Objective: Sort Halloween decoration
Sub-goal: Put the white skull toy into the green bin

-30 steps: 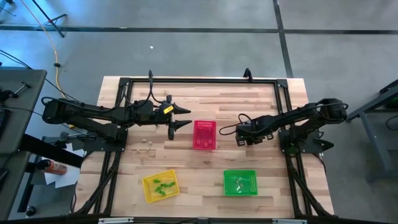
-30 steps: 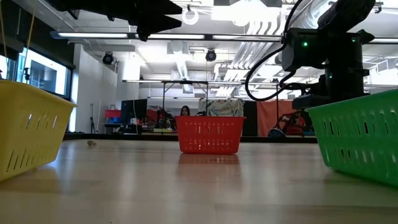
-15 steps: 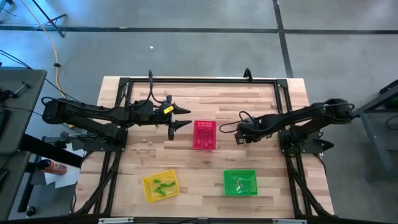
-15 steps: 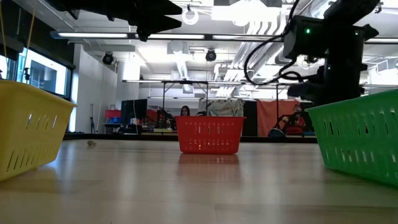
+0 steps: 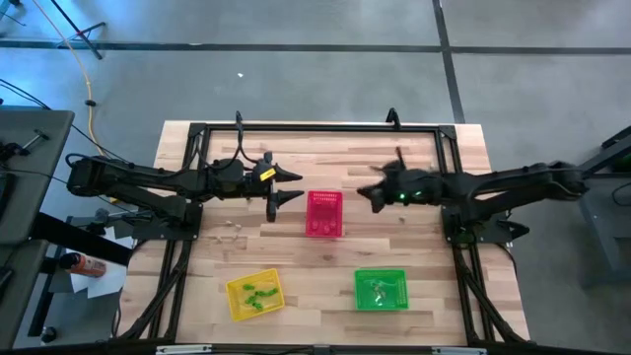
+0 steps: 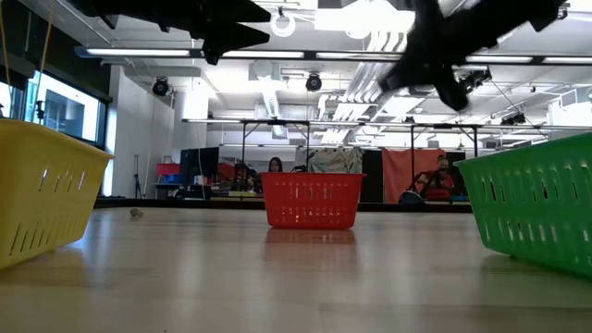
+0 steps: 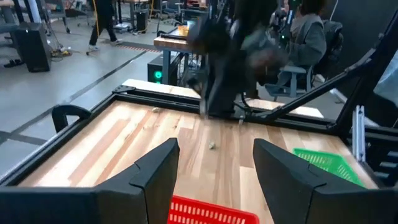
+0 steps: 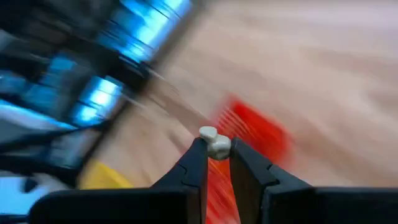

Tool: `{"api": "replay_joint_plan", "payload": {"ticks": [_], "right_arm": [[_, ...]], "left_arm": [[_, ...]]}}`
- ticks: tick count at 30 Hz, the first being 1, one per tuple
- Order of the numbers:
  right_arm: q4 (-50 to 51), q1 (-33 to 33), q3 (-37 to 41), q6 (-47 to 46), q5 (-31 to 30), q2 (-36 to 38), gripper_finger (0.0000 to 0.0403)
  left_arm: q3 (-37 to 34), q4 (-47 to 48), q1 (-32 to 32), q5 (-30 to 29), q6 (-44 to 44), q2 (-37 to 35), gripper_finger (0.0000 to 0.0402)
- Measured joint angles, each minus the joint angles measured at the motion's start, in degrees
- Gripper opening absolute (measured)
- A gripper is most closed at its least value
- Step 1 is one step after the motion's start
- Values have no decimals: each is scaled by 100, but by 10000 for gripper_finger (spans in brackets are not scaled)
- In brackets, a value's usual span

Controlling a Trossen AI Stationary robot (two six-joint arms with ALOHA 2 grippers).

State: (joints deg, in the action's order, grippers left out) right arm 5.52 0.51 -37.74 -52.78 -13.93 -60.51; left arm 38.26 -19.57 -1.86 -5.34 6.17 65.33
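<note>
In the right wrist view, the right gripper is clenched on a small pale whitish, lumpy plastic trinket, pinched at its fingertips near the frame's centre, above the blurred red mesh basket. In the high view this gripper sits right of centre, just beside the basket. The left gripper, left of centre, is released, its fingers spread and holding nothing.

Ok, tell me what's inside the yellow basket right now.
From above, the yellow basket holds several small green trinkets, nothing of another colour visible. In the low view its mesh wall hides the contents, so anything tucked against the sides cannot be ruled out.
</note>
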Motion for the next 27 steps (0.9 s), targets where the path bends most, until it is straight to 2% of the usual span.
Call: {"api": "replay_joint_plan", "payload": {"ticks": [4, 6, 10, 13, 27], "right_arm": [[-1407, -30, -7, 1471, 52, 273, 42], [-1983, -28, -9, 2184, 104, 338, 42], [-2928, -28, -11, 3209, 661, 357, 42], [-3118, -28, -11, 3736, 1068, 358, 42], [-2977, -15, -11, 3998, 1145, 358, 42]], "left_arm": [[1, -188, 0, 72, 463, 1, 195], [15, -442, -1, 296, 846, 1, 195], [26, -1118, 1, 632, 1113, 1, 195], [26, -1387, 0, 633, 1118, 1, 195], [26, -1475, 1, 597, 1118, 1, 195]]}}
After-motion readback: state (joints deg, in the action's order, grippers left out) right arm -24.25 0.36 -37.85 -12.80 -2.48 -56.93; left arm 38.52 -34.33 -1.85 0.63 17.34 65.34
